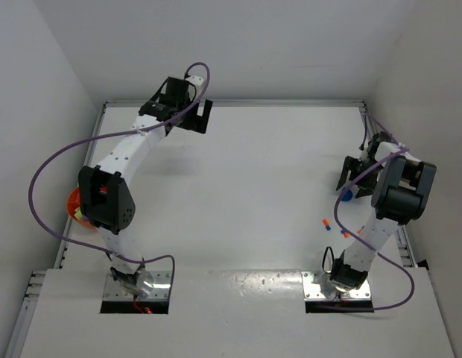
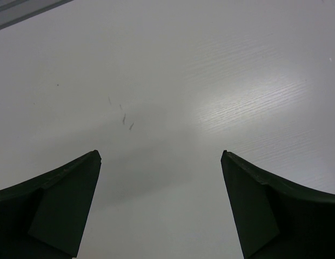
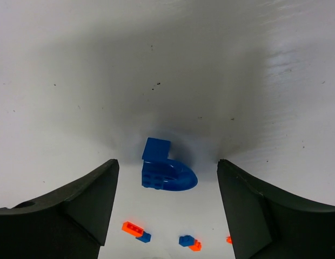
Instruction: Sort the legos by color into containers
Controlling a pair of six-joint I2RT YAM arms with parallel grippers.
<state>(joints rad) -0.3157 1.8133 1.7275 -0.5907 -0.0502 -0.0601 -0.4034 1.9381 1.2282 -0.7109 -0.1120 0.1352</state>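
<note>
While several legos (image 1: pixel 326 222) lie loose on the table (image 1: pixel 253 186), well apart from the orange bowl (image 1: pixel 73 203) on its left, sorting looks mostly undone. The left arm (image 1: pixel 112 195) hides the bowl's contents. Right gripper (image 3: pixel 167 162) has its jaws apart, straddling a blue curved lego (image 3: pixel 166 174) without touching it. Small orange-and-blue bricks (image 3: pixel 136 230) also lie far right of the bowl. Left gripper (image 2: pixel 160 154) is wide apart and empty, well beyond the bowl.
</note>
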